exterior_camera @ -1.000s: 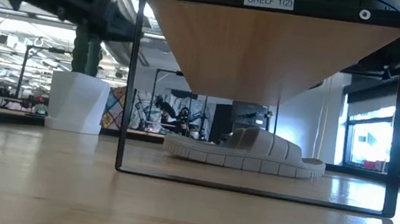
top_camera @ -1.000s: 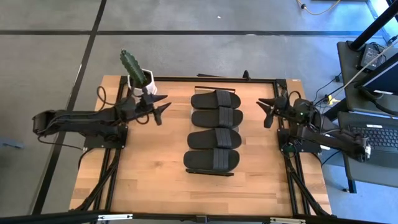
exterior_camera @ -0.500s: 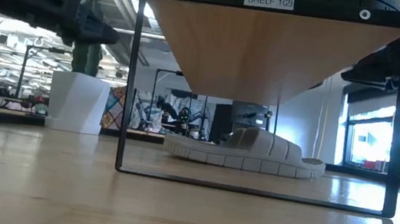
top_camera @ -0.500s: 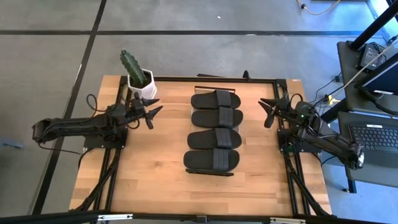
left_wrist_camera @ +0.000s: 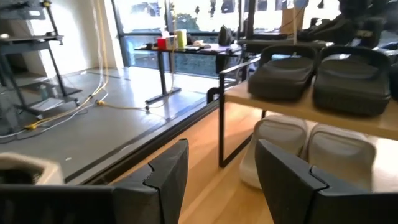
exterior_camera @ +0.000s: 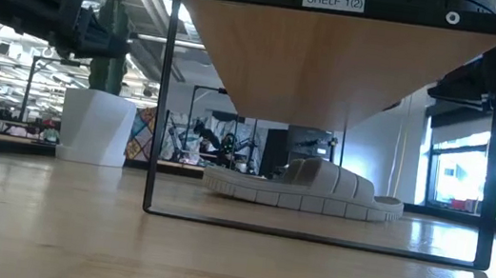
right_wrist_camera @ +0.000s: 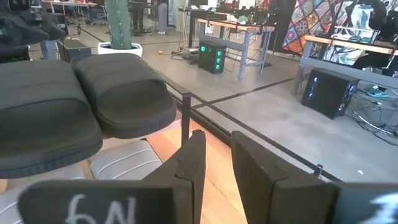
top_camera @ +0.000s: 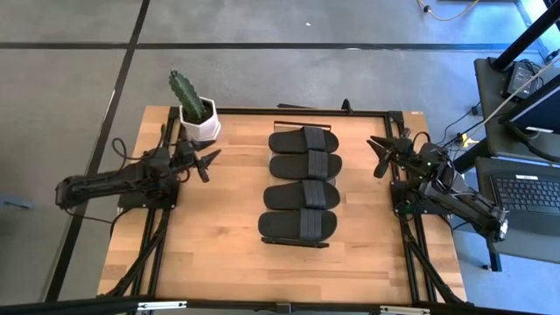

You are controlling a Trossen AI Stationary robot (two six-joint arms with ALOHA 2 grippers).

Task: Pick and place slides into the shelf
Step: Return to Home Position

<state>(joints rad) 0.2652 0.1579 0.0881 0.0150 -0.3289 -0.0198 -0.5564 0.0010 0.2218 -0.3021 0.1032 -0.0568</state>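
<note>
Several black slides lie side by side on top of the shelf, soles down. Two pale slides rest on the table under the shelf's plank and also show as pale slides in the left wrist view. My left gripper hovers open near the table's left side, beside the cactus pot, pointing level at the shelf with nothing between its fingers. My right gripper hovers at the table's right side, pointing level at the shelf, fingers slightly apart and empty. The black slides show close ahead of it.
A cactus in a white pot stands at the table's far left corner, just behind my left gripper. The dark table frame runs along both sides. Bare wood lies between the shelf and each arm and toward the near edge.
My left gripper has drawn back toward the table's left edge, away from the shelf, and sunk a little, staying open and level. The slides and the shelf have not moved.
</note>
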